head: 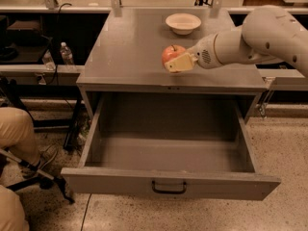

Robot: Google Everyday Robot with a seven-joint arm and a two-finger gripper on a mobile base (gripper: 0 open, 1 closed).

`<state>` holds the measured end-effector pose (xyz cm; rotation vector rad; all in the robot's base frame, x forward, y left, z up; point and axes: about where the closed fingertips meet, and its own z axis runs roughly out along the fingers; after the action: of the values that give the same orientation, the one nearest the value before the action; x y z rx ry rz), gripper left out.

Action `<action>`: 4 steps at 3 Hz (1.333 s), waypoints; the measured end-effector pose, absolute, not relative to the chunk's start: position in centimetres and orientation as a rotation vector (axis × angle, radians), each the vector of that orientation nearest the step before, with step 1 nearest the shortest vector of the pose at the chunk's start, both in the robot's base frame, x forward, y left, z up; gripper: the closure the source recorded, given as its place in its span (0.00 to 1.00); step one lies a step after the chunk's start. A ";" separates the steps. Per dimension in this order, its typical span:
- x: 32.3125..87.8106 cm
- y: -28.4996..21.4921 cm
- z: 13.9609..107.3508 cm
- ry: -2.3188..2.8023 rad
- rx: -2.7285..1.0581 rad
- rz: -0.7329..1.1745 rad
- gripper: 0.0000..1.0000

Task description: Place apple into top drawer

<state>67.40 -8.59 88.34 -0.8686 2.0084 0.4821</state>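
Speckled terrazzo floor (288, 143) at lower right. Grey metal worktop (125, 57) beneath the hand (175, 59) at upper centre. Dark shelving (29, 32) holds a water bottle (66, 54) at upper left. Warm light.

From my end the gripper (176, 60), clamped on the apple (169, 53) near the tabletop's front edge, hides its lower right, far finger's out of sight too. Arm (269, 35) runs off the right side, person (17, 134) cut off left
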 end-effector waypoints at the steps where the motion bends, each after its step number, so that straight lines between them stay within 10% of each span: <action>1: 64.4 -8.2 88.4 1.969 -0.892 0.508 1.00; 4: 52.9 -7.6 83.4 1.819 -1.088 0.538 1.00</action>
<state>52.85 -7.64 83.40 -1.0884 1.8193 0.5377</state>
